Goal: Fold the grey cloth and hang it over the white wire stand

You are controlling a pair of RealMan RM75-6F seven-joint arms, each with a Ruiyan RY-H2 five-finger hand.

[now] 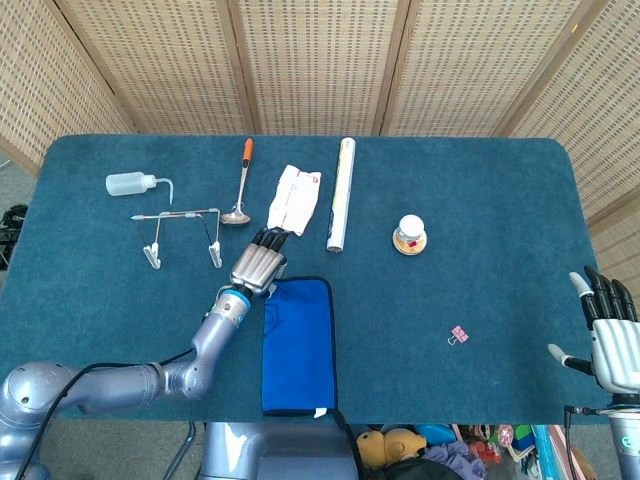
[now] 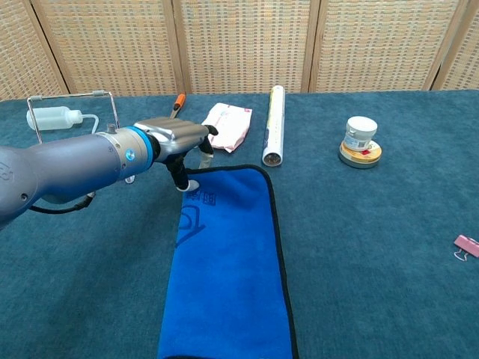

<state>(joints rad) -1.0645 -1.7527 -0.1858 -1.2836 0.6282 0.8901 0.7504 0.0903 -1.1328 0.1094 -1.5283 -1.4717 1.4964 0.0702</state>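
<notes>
A blue cloth (image 1: 298, 345) with a dark border lies as a long folded strip from mid-table to the front edge; in the chest view the cloth (image 2: 228, 269) fills the near centre. My left hand (image 1: 258, 262) sits at the cloth's far left corner, and in the chest view the left hand (image 2: 179, 146) pinches that corner from above. The white wire stand (image 1: 175, 214) stands to the left of the hand, and the chest view shows the stand (image 2: 71, 95) at the far left. My right hand (image 1: 610, 330) hovers by the front right edge, fingers apart, holding nothing.
Along the back lie a squeeze bottle (image 1: 128, 183), an orange-handled ladle (image 1: 240, 190), a white packet (image 1: 293, 198) and a white roll (image 1: 341, 195). A small jar (image 1: 409, 235) stands right of centre. A pink clip (image 1: 459, 335) lies near the front right.
</notes>
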